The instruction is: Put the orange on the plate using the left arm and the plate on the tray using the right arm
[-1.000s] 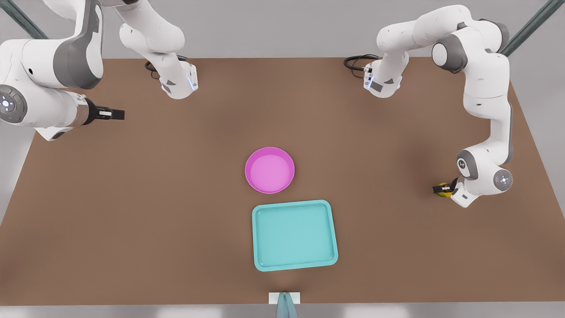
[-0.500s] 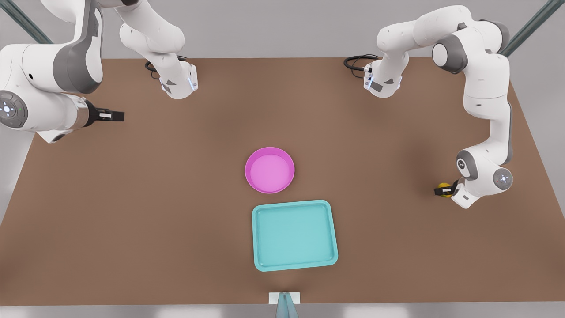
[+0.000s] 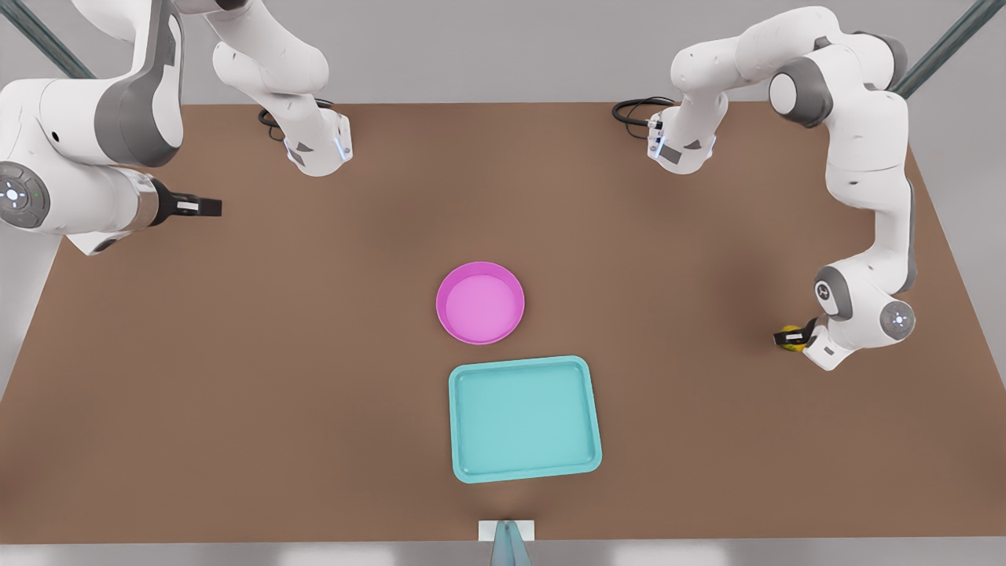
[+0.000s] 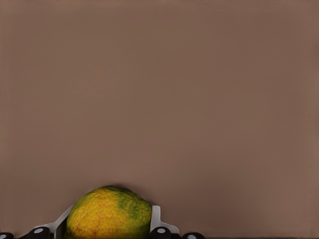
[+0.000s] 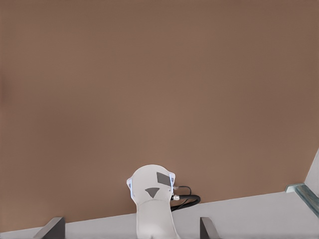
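The left gripper (image 3: 788,337) was closed on the orange (image 4: 109,213), low over the table (image 3: 314,354), with the plate (image 3: 480,303) well away and empty. The right gripper (image 3: 206,206) waited, its opening impossible to tell. Both placements remained; the tray (image 3: 525,418) held nothing.

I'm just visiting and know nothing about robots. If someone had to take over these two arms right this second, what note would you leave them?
Left claw: at the front view's right, low over the brown table, closed around the small rough yellow-green orange.
Right claw: waiting at the front view's left, away from everything; I cannot tell how its fingers stand.
Round magenta-pink plate: at the table's middle, nothing in it.
Rectangular teal tray: just in front of the plate, nothing on it.
Done: the orange is gripped.
Left: carry the orange to the plate and release it, then have the right arm move the plate onto the tray.
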